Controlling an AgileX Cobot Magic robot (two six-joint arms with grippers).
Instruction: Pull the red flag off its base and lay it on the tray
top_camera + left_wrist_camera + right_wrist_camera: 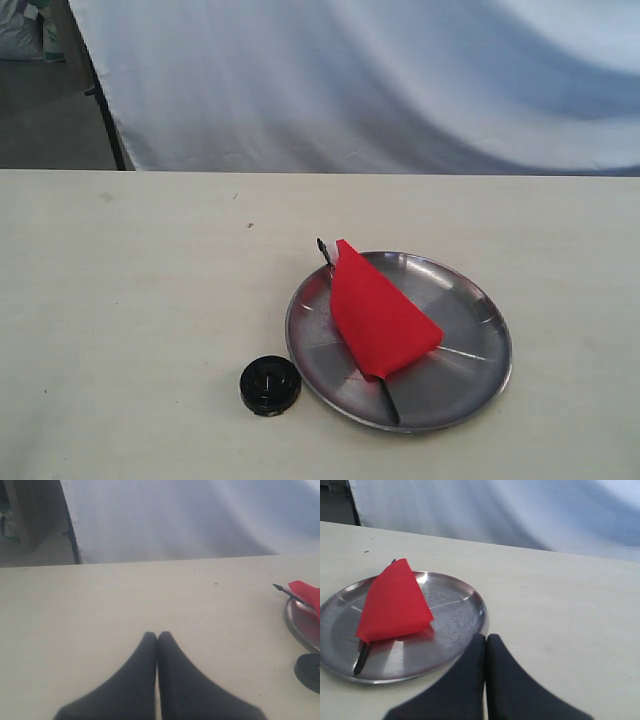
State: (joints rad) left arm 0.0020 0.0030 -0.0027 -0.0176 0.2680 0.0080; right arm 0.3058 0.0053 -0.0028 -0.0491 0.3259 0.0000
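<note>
A pale cloth backdrop [380, 80] hangs behind a plain cream desk [120, 300]. In the exterior view the tray [470, 300] sits on the desk toward the right and near the front edge. The red flag [380, 315] lies flat on it, with its cloth spread across the middle of the steel. The thin black pole runs diagonally under the cloth. Its pointed tip [322, 245] pokes just over the far-left rim, and its butt end [392, 408] rests near the front rim. The base [270, 385] stands alone on the desk just beside the tray's front-left rim. It is apart from the flag, and its centre hole faces up.

The right hand [486, 639] has its two dark fingers pressed together with nothing between them. In its wrist view the tray's near rim lies just beside the fingertips, though whether they touch it is not clear. The flag lies farther in on the plate — near the hand but clearly apart from it.

The left hand [157, 637] is likewise pinched closed on nothing, over bare desk. In its view the flag's tip, a slice of the tray and part of the base show only at the edge of the picture — well apart from the fingers.
</note>
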